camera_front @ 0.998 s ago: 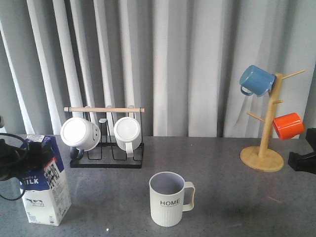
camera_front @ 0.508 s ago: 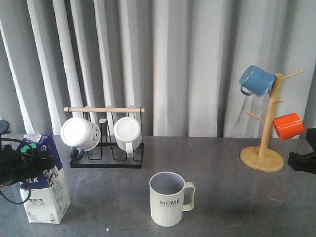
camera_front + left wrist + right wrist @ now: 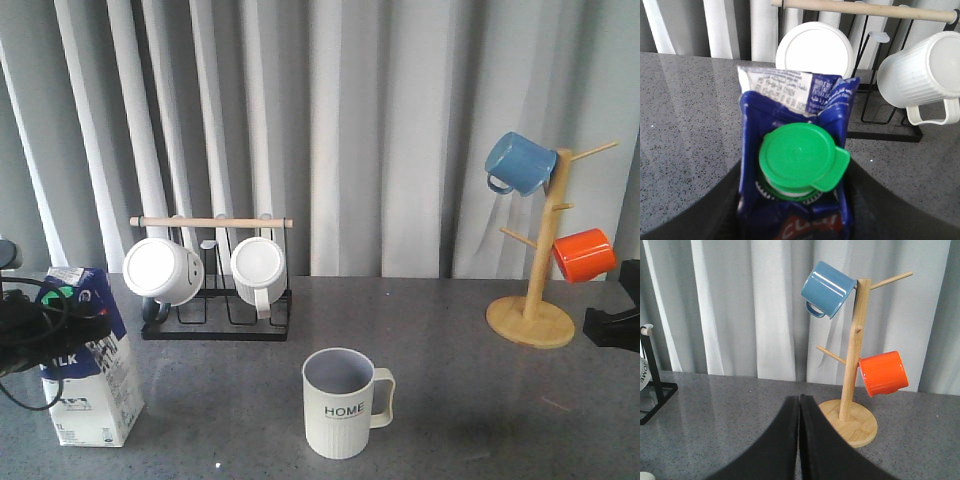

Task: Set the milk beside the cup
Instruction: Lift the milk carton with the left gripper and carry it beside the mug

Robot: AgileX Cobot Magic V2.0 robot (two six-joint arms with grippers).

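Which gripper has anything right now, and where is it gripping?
The left gripper holds the milk at its upper part, just under the gable. The right gripper is shut, empty.

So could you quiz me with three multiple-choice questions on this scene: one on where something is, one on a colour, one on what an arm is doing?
1. Where does the milk stand relative to the cup?
A. far to its left
B. touching it
C. behind it

2. What colour is the milk's cap?
A. red
B. green
C. white

3. What state is the right gripper in?
A. holding a mug
B. wide open
C. shut, empty

Answers: 1 A, bare table lies between them in the front view. 2 B, the left wrist view shows it green. 3 C, its fingers meet with nothing between.
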